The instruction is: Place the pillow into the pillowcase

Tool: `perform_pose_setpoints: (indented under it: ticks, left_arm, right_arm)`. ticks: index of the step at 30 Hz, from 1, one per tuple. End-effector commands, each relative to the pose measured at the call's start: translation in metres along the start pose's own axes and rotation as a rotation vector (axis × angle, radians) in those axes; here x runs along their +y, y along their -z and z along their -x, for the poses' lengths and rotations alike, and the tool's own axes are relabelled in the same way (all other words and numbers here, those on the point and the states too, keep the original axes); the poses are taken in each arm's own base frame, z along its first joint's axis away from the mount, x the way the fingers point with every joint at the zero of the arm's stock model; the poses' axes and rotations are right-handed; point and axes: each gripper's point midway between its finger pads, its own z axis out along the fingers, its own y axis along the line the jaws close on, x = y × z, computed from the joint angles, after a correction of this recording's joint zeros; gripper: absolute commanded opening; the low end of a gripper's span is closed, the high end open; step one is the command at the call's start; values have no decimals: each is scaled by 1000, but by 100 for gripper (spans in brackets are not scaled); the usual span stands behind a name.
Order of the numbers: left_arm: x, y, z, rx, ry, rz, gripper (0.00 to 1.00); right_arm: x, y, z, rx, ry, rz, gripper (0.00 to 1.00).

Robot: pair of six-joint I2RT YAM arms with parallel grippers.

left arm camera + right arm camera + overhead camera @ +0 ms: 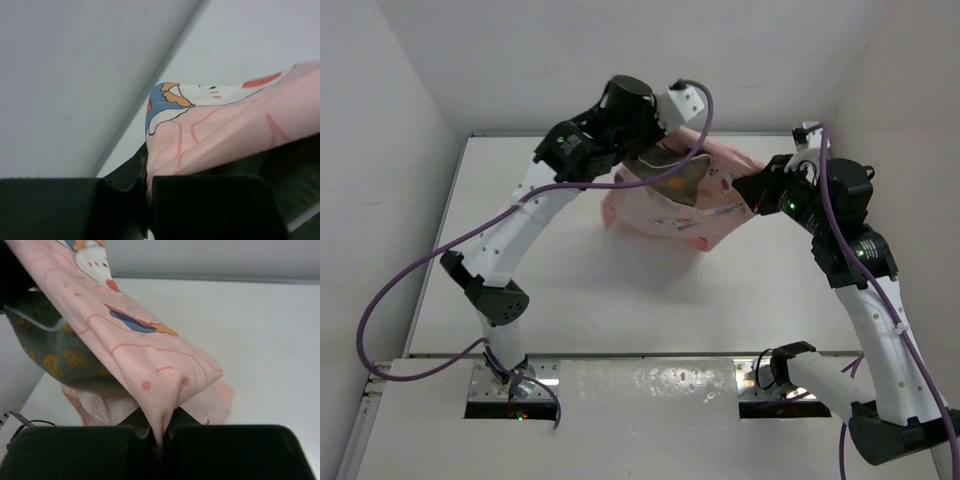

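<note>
The pink printed pillowcase (pixel 665 212) hangs lifted above the far middle of the table, stretched between both arms. Its mouth gapes upward, and the olive-brown pillow (pixel 677 177) with orange dots shows inside it. My left gripper (pixel 655 160) is shut on the case's rear edge, the pink cloth (pixel 220 135) pinched between its fingers (pixel 200 205). On the right side, my right gripper (pixel 748 192) is shut on a fold of the pillowcase (pixel 150 360). The pillow (pixel 55 357) lies under the cloth to its left.
White walls close in the table (pixel 620 290) at the back and on both sides. A shiny metal strip (pixel 650 385) runs along the near edge between the arm bases. Purple cables (pixel 410 270) loop off both arms.
</note>
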Motion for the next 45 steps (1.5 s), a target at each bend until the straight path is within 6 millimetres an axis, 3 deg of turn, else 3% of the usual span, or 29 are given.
perform_pose_setpoints:
  ticks: [1,2,6,12,17,19,22,23,25,28,30,34,41,45]
  left_arm:
    - [82,74,23,-80,55,235,0]
    - [77,90,46,-184,66,180,0]
    - [79,110,61,-258,79,176,0]
    - [99,137,67,-301,103,249,0]
    - [125,162,66,-316,123,357,0]
    - [133,163,60,-274,106,413,0]
    - [128,132,43,-141,29,442,0]
    - [119,111,35,-82,-11,427,0]
    - [123,111,39,-100,16,451,0]
    - [151,149,56,-205,103,541,0]
    - [156,157,56,-212,115,560,0]
    - [139,144,52,-201,117,484,0]
    - [132,134,46,-157,95,464,0]
    - [136,124,52,-163,107,497,0]
  right_arm:
    - [11,2,49,-157,-17,38,0]
    - [27,-8,57,-158,-67,117,0]
    - [59,-12,70,-167,-63,254,0]
    - [92,10,116,-282,-25,332,0]
    - [105,29,130,-340,-5,363,0]
    - [100,31,131,-360,17,330,0]
    - [78,21,121,-326,20,217,0]
    - [57,13,115,-286,-1,118,0]
    - [44,9,105,-214,4,60,0]
    - [55,24,118,-250,45,103,0]
    - [58,37,123,-295,58,114,0]
    - [57,38,119,-298,57,115,0]
    - [50,6,77,-163,-7,141,0]
    - [54,-7,54,-122,-53,169,0]
